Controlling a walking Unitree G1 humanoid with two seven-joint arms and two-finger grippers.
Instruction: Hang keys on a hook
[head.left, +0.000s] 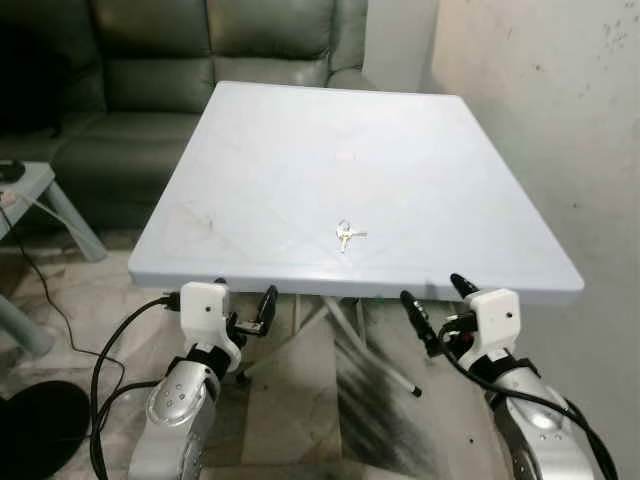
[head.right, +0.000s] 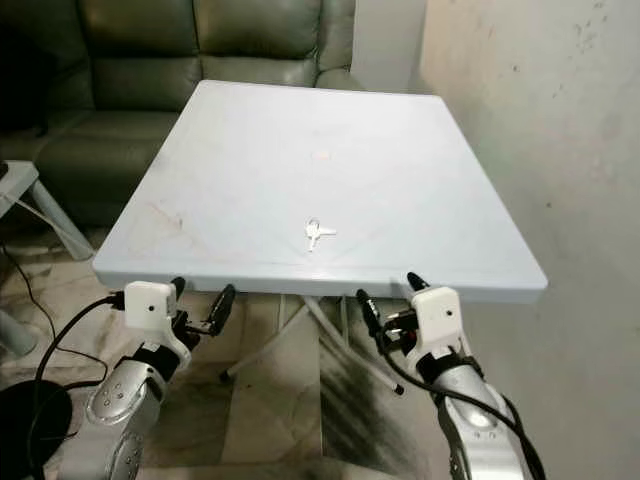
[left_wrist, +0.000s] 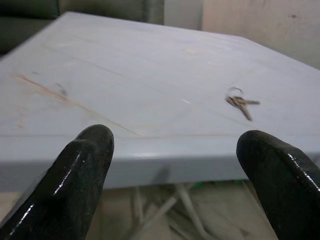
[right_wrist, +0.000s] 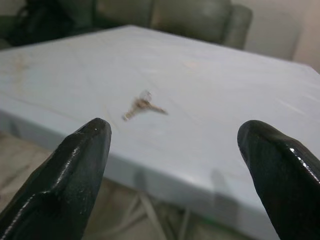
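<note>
A small bunch of silver keys (head.left: 344, 235) lies flat on the pale blue table (head.left: 300, 150), near its front edge and a little right of centre. The keys (left_wrist: 239, 102) and the keys (right_wrist: 142, 106) also appear beyond the fingertips in each wrist view. My left gripper (head.left: 243, 304) hovers open just above and in front of the table edge, left of the keys. Open too, my right gripper (head.left: 437, 302) sits at the same height, right of the keys. Neither holds anything.
A dark green sofa (head.left: 150, 60) stands behind the table. A bare plaster wall (head.left: 560, 110) runs along the right. A small side table (head.left: 25, 190) and a black cable (head.left: 50, 300) are on the left, a dark round object (head.left: 35, 425) on the floor.
</note>
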